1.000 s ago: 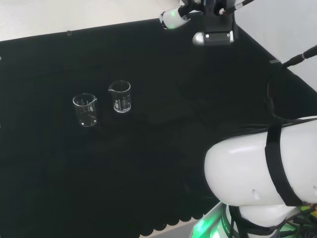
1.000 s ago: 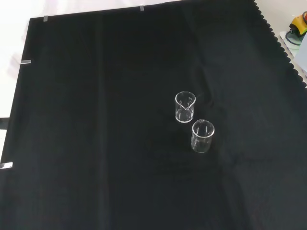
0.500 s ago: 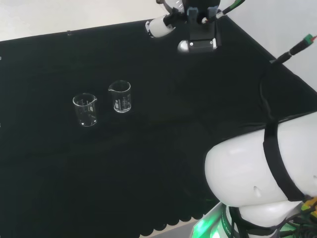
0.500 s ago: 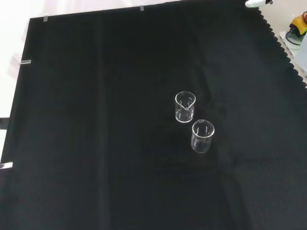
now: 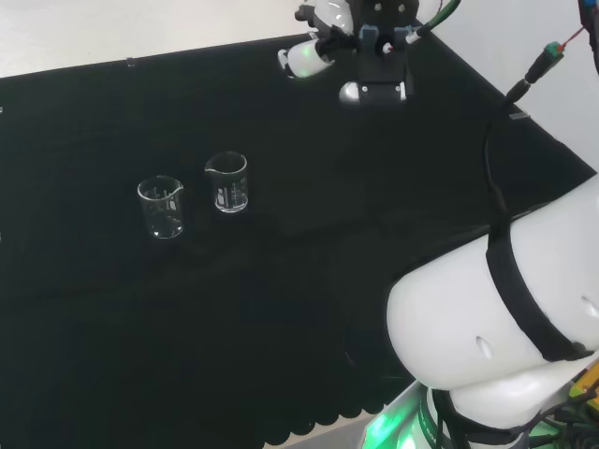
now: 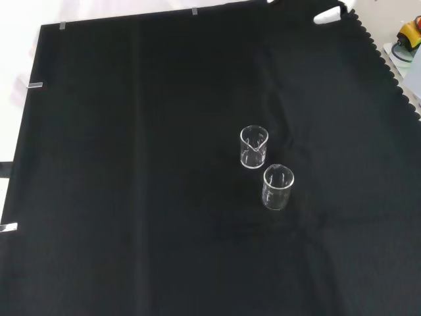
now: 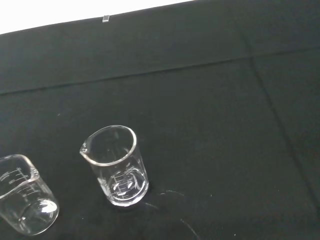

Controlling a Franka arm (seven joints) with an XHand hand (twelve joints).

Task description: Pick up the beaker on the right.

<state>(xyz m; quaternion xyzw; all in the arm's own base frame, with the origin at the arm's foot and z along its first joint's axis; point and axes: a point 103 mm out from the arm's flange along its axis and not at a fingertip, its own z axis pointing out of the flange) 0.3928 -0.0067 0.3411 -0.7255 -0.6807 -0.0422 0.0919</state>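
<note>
Two empty clear glass beakers stand upright on the black cloth, close together but apart. In the head view one beaker [image 5: 162, 207] is on the left and the other beaker [image 5: 228, 182] on the right. In the front view they appear as an upper beaker [image 6: 254, 147] and a lower beaker [image 6: 277, 187]. The wrist view looks at a whole beaker [image 7: 117, 166] with a spout, and a second beaker [image 7: 22, 202] cut by the picture's edge. The hand [image 5: 370, 42] hangs high above the cloth's far right part in the head view, well away from both. A white part of the hand [image 6: 327, 16] shows at the front view's top edge.
The arm's big white link [image 5: 487, 337] stands in the head view's lower right. The cloth's scalloped edge [image 6: 388, 62] runs down the front view's right side, with small coloured items [image 6: 406, 36] beyond it. Bare black cloth lies all around the beakers.
In the head view the hand has shifted left from its place a second ago. In the front view a white part of it has come in at the top edge. The beakers have not moved.
</note>
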